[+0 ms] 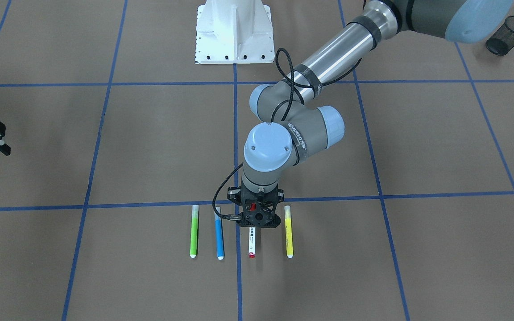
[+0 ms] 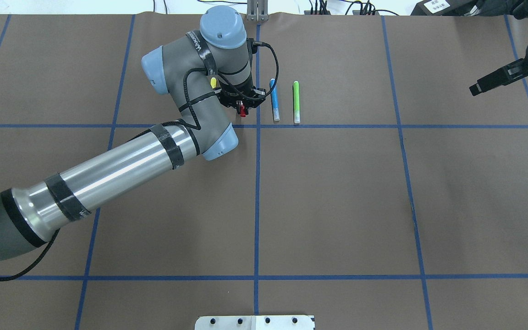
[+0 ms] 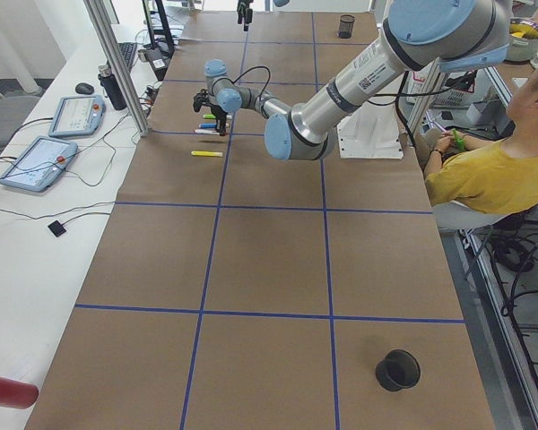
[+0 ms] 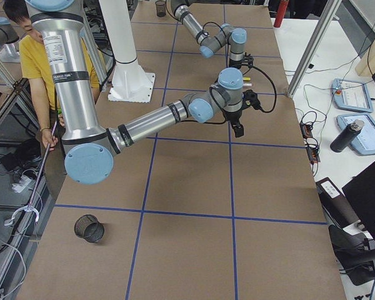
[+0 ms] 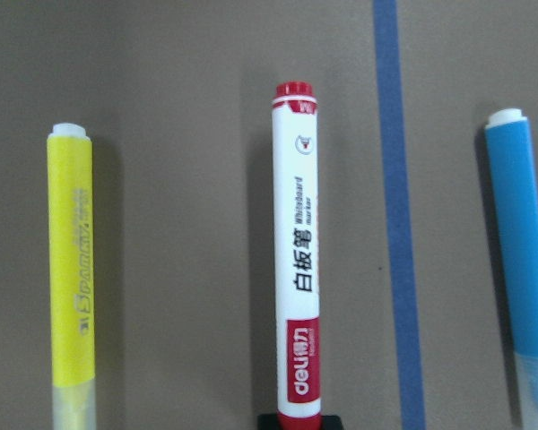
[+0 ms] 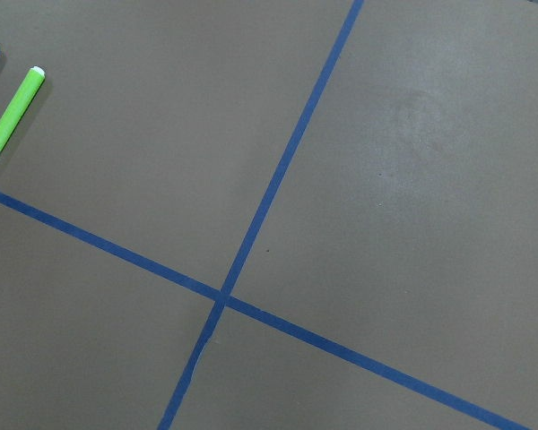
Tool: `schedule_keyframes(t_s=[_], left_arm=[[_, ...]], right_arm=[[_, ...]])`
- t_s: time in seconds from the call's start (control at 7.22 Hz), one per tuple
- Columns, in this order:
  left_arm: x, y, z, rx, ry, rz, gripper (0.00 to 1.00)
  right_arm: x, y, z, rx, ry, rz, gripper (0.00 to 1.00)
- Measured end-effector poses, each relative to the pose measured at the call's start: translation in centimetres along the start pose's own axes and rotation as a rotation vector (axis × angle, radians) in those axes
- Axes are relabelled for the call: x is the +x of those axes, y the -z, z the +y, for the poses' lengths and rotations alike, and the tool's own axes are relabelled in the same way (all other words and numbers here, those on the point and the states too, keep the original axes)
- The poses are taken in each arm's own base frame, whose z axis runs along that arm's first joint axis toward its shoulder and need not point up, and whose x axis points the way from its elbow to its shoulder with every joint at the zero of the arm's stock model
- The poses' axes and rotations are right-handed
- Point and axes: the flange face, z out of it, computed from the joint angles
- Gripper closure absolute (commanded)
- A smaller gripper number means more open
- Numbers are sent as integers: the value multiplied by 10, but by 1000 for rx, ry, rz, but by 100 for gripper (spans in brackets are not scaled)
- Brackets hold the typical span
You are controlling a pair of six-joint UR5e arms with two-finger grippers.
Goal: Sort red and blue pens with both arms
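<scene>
The red pen [image 1: 251,243], white-barrelled with a red cap and printed label, is held just above the brown table in a row of markers. My left gripper [image 1: 253,223] stands straight down over its far end, shut on the red pen [image 5: 297,269], and the black fingertips hug its red cap at the bottom of the left wrist view. The blue pen [image 1: 219,238] lies parallel, just beside it across a blue tape line. Far off at the table's side my right gripper [image 1: 2,140] hangs open and holds nothing.
A lime-green marker [image 1: 194,236] and a yellow marker [image 1: 288,236] flank the two pens. A black mesh cup [image 1: 509,34] stands near the left arm's base, and the white bolted base [image 1: 234,31] sits at the back. A person [image 3: 484,161] sits beside the table.
</scene>
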Motion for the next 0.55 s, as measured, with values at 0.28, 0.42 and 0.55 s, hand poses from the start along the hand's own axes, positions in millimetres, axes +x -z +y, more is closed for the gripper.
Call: schedule_keyframes(t_s=[0.28, 0.42, 0.55], left_arm=[[4, 46, 19, 19, -20, 20, 100], [-2, 77, 27, 29, -22, 19, 100], [-12, 111, 40, 30, -34, 0, 100]], right_arm=[[-1, 0, 0, 0, 2, -1, 0], [-1, 0, 0, 1, 3, -1, 0], [0, 0, 1, 0, 2, -1, 0]])
